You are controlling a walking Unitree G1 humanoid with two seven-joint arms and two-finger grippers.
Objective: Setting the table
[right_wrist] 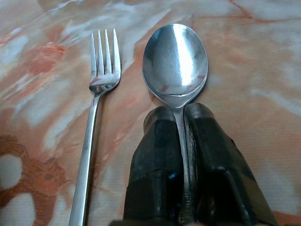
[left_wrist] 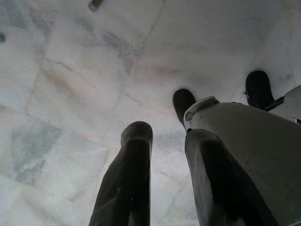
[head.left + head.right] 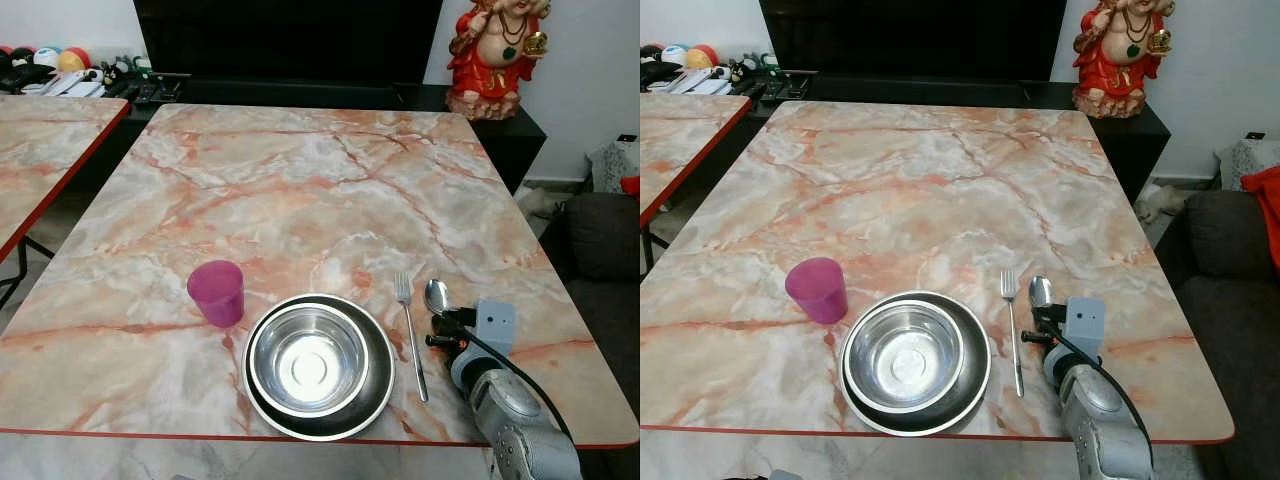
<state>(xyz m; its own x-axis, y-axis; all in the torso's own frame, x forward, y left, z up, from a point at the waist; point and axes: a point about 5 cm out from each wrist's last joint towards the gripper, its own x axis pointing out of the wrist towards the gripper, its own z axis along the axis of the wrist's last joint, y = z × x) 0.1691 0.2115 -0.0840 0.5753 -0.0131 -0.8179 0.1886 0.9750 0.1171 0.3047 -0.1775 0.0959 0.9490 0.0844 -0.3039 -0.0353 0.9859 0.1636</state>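
Spoon of polished steel (image 1: 175, 63) lies just right of the slim steel fork (image 1: 96, 113), its bowl pointing away from the robot and its handle pinched between the two black fingers (image 1: 157, 160) of the right gripper (image 1: 180, 141), which is clamped narrowly on it low over the tabletop. Taking the shiny steel bowl (image 3: 308, 360) as the landmark: it sits nested in a dark round plate (image 3: 378, 390) near the table's front edge, the fork lies just to its right, and the spoon lies beyond the fork, further right again. A translucent magenta plastic cup (image 3: 216, 292) stands upright just to the bowl's left and slightly behind it. The setting looks nearly complete, judging by this layout; what seems left is to release the spoon and draw the arm clear. Beyond the bowl, the pink-veined marble-pattern table (image 3: 300, 180) runs back bare to a red seated figurine (image 3: 497, 55) on a dark cabinet. The left gripper (image 2: 162, 155) hangs beside the robot's leg over pale floor tiles, its fingers apart and holding nothing.
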